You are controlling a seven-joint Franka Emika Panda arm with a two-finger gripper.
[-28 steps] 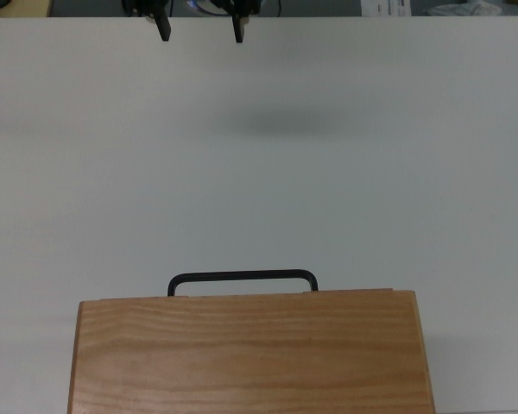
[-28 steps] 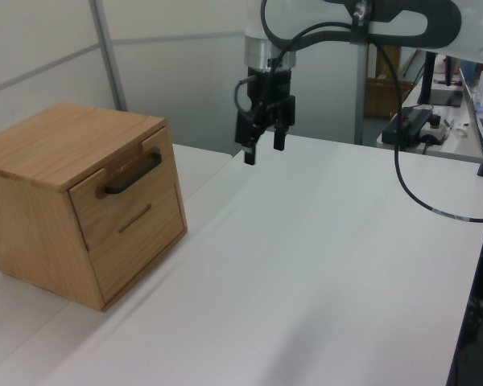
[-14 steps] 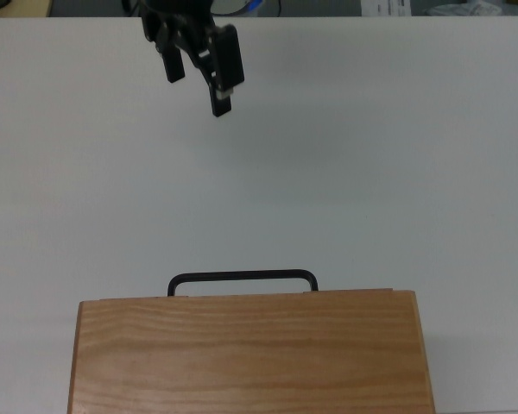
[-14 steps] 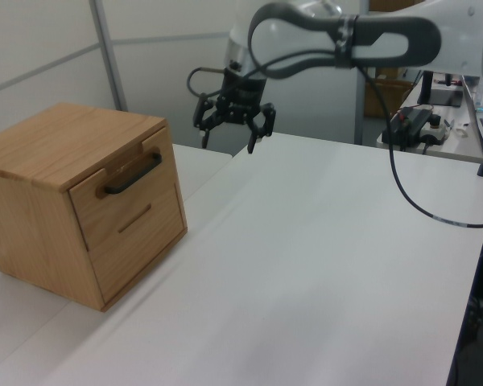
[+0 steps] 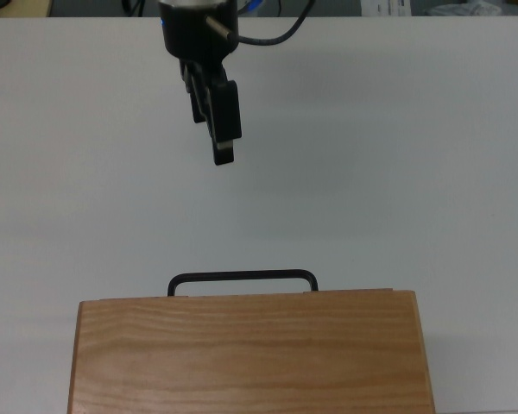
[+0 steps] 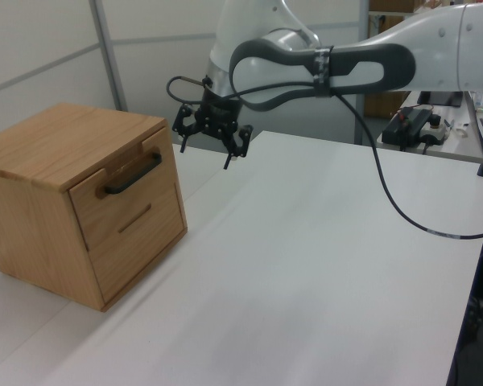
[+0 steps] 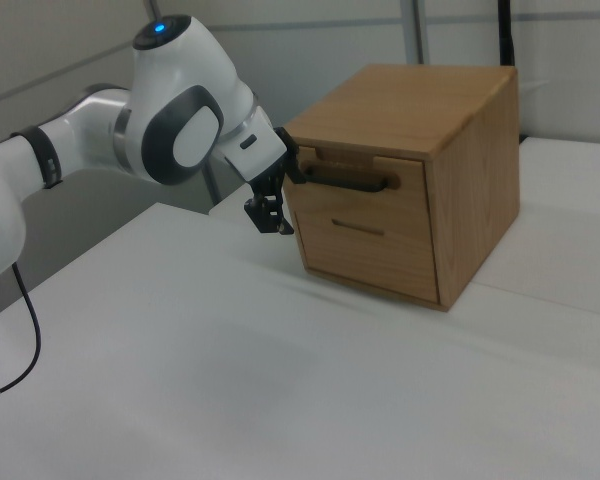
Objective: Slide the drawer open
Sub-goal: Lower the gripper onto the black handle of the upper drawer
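White worktop (image 6: 322, 265) fills most of every view, with pale wall panels behind it and a desk of cables and equipment far off at the left view's right edge.

At the left view's left stands a grained wooden cabinet (image 6: 40, 201) on the worktop, with two drawer fronts on the face that looks toward the arm. The upper one is the drawer (image 6: 125, 189), shut flush with the cabinet face, and its thin black bar handle (image 6: 134, 173) stands a little proud of the panel. A plain lower front sits under it.

To the right of the cabinet in the left view hangs the end effector (image 6: 212, 138), up in the air at about handle height, with its fingers spread and nothing between them. A second ago it pointed straight down, far from the cabinet near the worktop's far edge. Since then it has turned and travelled closer to the cabinet, with its open fingers still pointing mostly down. That looks like the approach to the handle, with no contact made yet.

In the top view the handle (image 5: 242, 278) lies near the bottom and the end effector (image 5: 216, 129) well above it, a clear stretch of bare worktop between them, and slightly toward the top view's left of the bar's middle. In the right view the end effector (image 7: 270, 205) seems just beside the handle (image 7: 345, 180), but the top view shows them apart.
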